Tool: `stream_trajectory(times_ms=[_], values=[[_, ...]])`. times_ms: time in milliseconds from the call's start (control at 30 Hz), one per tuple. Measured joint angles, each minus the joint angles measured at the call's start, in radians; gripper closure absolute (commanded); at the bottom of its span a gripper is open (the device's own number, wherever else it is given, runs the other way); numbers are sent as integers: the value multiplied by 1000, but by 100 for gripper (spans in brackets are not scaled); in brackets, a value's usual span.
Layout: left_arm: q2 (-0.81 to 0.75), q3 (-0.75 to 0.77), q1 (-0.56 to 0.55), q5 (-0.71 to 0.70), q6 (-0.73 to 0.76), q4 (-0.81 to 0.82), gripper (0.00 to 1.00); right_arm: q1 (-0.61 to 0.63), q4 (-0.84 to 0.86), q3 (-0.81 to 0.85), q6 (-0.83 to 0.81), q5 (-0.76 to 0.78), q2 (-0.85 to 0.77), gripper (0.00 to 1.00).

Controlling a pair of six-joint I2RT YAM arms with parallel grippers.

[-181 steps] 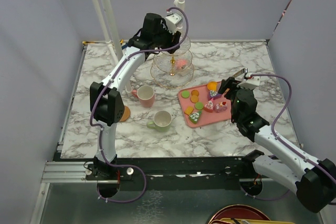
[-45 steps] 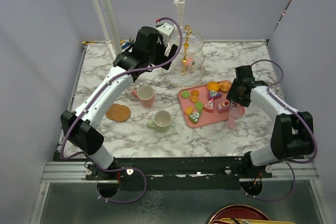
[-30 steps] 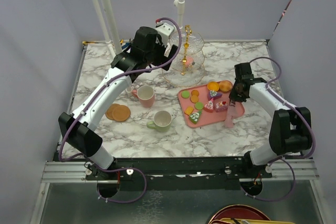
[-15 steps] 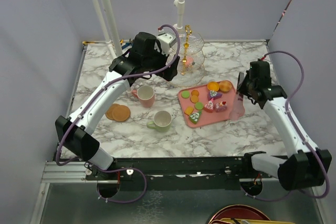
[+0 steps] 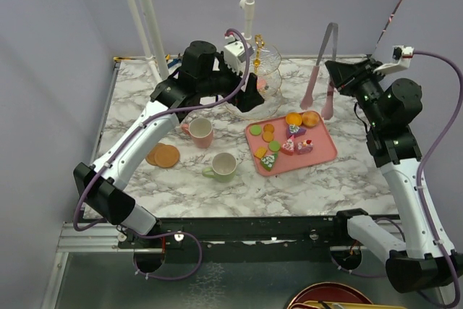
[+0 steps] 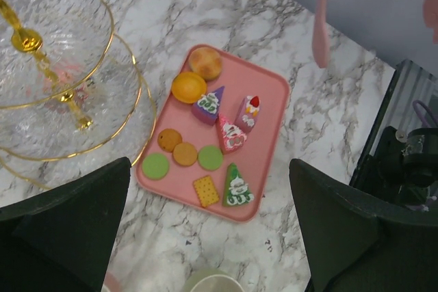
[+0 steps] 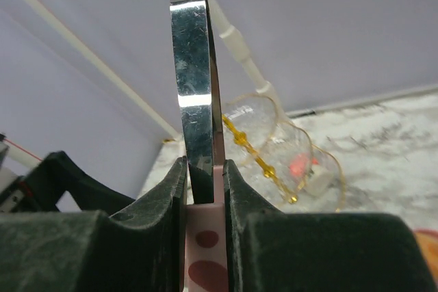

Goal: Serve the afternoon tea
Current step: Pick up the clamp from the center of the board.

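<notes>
Your right fingers [image 7: 154,203] are set narrow and clamped on a pair of tongs [image 5: 329,47]. They hold it in the air at the upper right of the top view, steel end up and pink tips hanging down, above the bench [image 5: 145,113] beside the pink tray's [image 5: 327,151] upper right corner.

Your left fingers [image 6: 68,217] stand wide and grip nothing, hovering over the near edge of the glass tier stand [image 5: 269,59] at the upper middle.

The macarons and most of the cakes [image 6: 215,135] lie on the tray, just right of the stand. The pink mug [image 5: 200,132] and the pale-green mug [image 5: 223,167] stand on the bench left of the tray. The two brown coasters [image 5: 163,155] lie overlapping further left, apart from both mugs.
</notes>
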Motion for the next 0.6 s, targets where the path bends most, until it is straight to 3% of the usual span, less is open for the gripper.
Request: stream_trajectory(times_ms=[367, 500, 600], values=[[83, 193, -105, -41, -4, 128, 1, 129, 232, 121, 115, -55, 140, 89], [120, 200, -127, -52, -1, 142, 1, 169, 255, 126, 116, -47, 167, 89], [128, 172, -142, -63, 7, 144, 7, 179, 264, 126, 124, -43, 173, 89]])
